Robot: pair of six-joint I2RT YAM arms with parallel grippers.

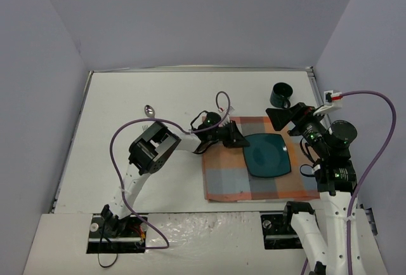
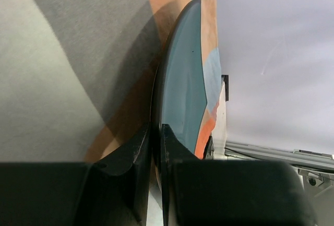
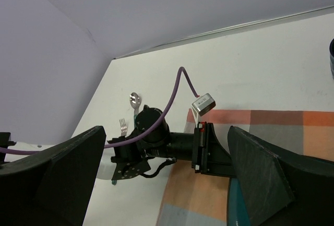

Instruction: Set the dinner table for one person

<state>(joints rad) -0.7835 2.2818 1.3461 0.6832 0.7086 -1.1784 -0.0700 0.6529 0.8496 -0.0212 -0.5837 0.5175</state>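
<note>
Presently, left hand [image 1: 240, 140]: clenched on the rim of the teal square plate [image 1: 266, 154]; in the left wrist view the thin edge is seen pinched between the two black fingers [image 2: 136, 150].
Plate: stretched out ahead of the left hand's fingertips, toward the right hand, and set over the plaid cloth [image 1: 228, 176]; whether the gripped edge is raised off the cloth cannot be told.
Plaid cloth: orange and blue-grey checks, spread beneath the plate and beneath the left hand's fingers, with one corner reaching under the right hand.
Right hand [image 1: 287, 122]: released, its fingers spread wide with nothing grasped between them; it is held over the cloth's far right corner, just past the plate from the left hand and facing it.
Mug [image 1: 279, 95]: dark teal, stood just beyond the right hand, off the cloth and directly on the white surface.
Spoon [image 1: 149, 108]: laid well behind the left hand's wrist, out past its elbow and apart from the cloth.
Fork [image 3: 123, 127]: laid close by the spoon, partly hidden by the left arm in the right wrist view.
Tabletop [image 1: 120, 91]: matte white, spread beneath both hands and far wider than the cloth; the cloth, mug, spoon and fork are all carried on it.
</note>
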